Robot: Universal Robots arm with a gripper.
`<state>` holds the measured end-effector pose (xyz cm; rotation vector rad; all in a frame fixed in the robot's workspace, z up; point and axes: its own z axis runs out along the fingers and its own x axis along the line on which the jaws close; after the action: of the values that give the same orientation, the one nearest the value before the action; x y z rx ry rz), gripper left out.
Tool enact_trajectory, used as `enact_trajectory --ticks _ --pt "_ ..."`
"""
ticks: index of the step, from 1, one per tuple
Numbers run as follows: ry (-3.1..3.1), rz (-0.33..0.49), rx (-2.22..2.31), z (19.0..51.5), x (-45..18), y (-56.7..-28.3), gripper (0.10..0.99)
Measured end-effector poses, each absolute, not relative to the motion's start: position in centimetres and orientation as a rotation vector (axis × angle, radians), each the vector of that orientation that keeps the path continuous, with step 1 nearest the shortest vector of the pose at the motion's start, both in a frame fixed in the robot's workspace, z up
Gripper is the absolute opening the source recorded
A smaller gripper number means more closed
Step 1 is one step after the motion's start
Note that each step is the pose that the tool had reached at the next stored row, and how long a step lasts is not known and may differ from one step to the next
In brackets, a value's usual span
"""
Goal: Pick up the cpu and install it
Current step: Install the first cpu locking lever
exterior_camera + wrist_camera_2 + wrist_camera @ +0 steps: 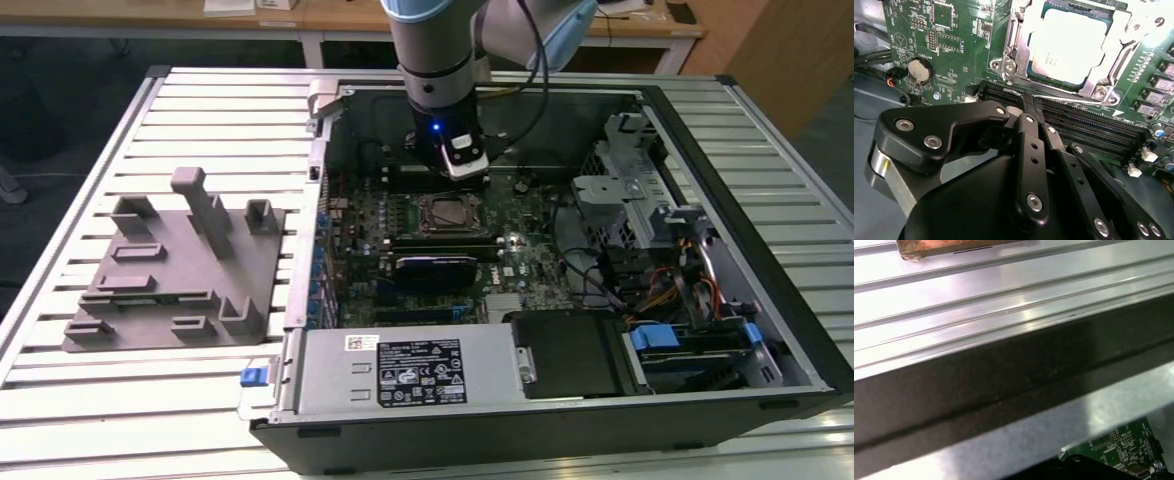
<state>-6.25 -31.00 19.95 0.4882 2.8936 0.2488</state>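
We saw a counter (200,110) made of pale, ribbed aluminium slats running across the exterior view, catching soft overhead light that left bright streaks along its grooves. In the first wrist view we saw the same ribbed metal surface (1004,295) shining, with a dark band beneath it. Behind the counter, along the top of the exterior view, stood light wooden desks (267,15) with white legs (310,45). At the exterior view's right we saw a brown wooden panel (781,50). Dark floor (54,120) lay at the exterior view's left.
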Motion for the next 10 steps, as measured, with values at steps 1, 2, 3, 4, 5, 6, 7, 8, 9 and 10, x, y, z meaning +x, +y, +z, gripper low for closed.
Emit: enact_trajectory --ticks 1,2,3,4,5,6,7,8,9,10 --pt "2.892 0.249 0.488 19.93 -6.25 -31.01 0.106" --pt "2.891 0.249 0.487 19.91 -6.25 -31.03 0.106" --pt "2.890 0.249 0.487 19.89 -6.25 -31.04 0.106" --pt "2.889 0.249 0.487 19.87 -6.26 -31.06 0.106" --pt "2.888 0.249 0.487 19.85 -6.25 -31.06 0.106" --pt "2.887 0.249 0.486 19.83 -6.25 -31.07 0.106" --pt "2.886 0.249 0.486 19.80 -6.25 -31.08 0.106" --pt "2.885 0.249 0.486 19.79 -6.25 -31.10 0.106" --pt "2.884 0.249 0.485 19.77 -6.25 -31.11 0.106" --pt "2.883 0.249 0.485 19.76 -6.26 -31.13 0.106"
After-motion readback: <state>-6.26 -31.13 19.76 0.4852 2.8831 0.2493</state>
